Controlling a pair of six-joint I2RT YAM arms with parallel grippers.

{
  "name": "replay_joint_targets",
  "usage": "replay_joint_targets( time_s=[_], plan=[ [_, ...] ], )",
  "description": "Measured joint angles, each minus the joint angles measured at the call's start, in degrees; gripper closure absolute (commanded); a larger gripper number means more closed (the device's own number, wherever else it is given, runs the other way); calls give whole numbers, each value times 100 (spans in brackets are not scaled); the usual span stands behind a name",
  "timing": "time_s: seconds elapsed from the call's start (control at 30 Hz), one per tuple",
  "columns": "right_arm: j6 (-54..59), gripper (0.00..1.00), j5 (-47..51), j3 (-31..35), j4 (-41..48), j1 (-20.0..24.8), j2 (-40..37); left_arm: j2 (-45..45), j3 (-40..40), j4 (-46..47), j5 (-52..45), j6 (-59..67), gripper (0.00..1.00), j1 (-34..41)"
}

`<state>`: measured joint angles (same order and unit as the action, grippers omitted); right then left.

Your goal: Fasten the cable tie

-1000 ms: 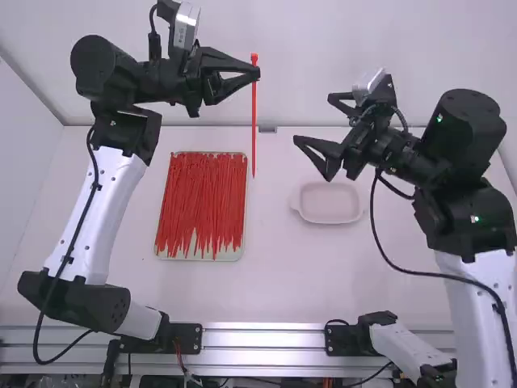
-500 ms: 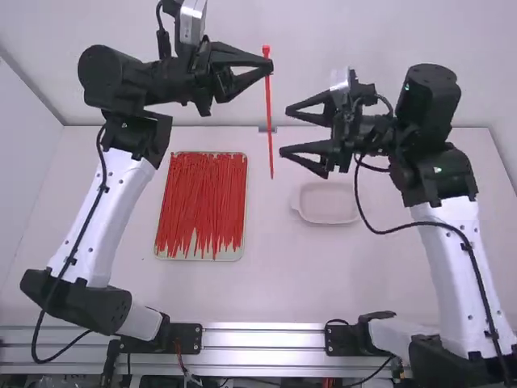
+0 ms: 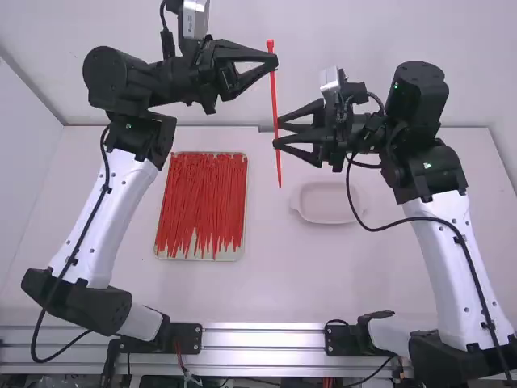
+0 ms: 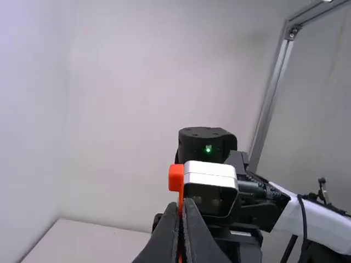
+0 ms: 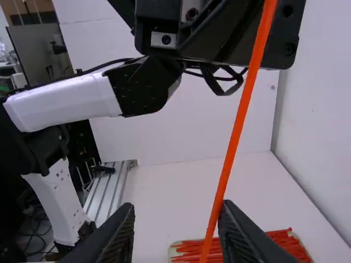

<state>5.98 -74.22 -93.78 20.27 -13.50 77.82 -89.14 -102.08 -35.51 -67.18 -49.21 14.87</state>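
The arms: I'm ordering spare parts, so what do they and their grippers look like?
Both the left arm and right arm have white links and black joints, with black cables looping alongside. The left gripper and right gripper are black, each with two pointed fingers and a silver camera. Green lights glow on the right arm.

The white counter carries a tray of red cable ties; right of the tray, apart, lies a white dish.

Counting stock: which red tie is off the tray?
The tie hanging upright from the left arm's jaws; the other ties lie flat in the tray.
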Motion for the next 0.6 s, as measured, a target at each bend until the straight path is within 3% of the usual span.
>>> replay_joint_targets(
  time_s=[0.07,0.13,0.4,0.47,0.53,0.6],
  plan=[
    [-33,76,-2,0,-26,0,0,0,-2,0,7,-24,98,20],
    [-98,99,-13,0,-39,0,0,0,-2,2,22,-52,98,28],
    [-319,100,164,0,-33,0,0,0,0,0,44,-74,98,35],
    [-367,100,208,0,-35,0,0,0,-2,-2,57,-74,96,35],
    [-393,100,249,0,-44,0,0,0,0,0,59,-79,86,35],
    [-415,100,267,0,-44,-13,0,0,0,2,61,-76,86,35]
  ],
)
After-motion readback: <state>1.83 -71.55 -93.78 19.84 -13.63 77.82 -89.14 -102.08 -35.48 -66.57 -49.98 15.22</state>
